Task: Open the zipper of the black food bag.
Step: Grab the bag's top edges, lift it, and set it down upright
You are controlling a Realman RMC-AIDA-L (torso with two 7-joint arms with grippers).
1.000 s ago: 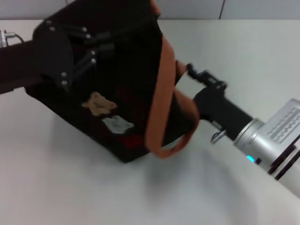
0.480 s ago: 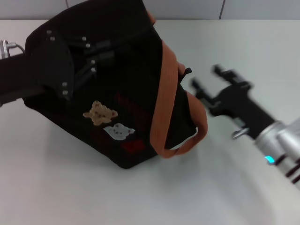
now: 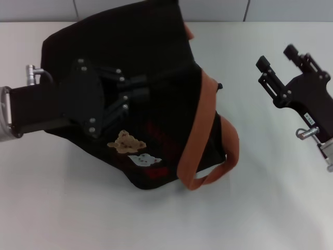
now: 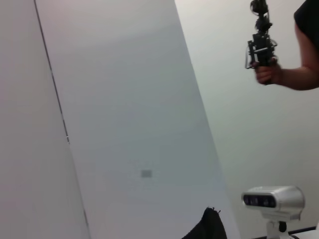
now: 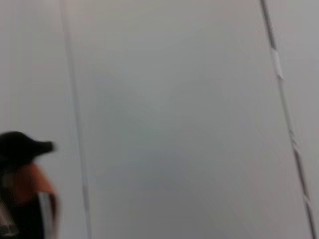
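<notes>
White worktop (image 3: 78, 208) fills my head view, with a pale wall strip along the 12 o'clock edge. From my seat I see the black food bag (image 3: 151, 78) held up tilted above it, left of centre, its bear patches (image 3: 132, 148) toward 6 o'clock and an orange-brown strap (image 3: 200, 140) looping off its 4 o'clock corner. My left pincer (image 3: 138, 91) reaches in from 9 o'clock and lies against the bag's dark cloth; it stands nearly closed and has hold of the cloth. My right pincer (image 3: 276, 58) hangs at 3 o'clock, well apart from the bag, fingers spread with nothing between them. I cannot make out the zipper
</notes>
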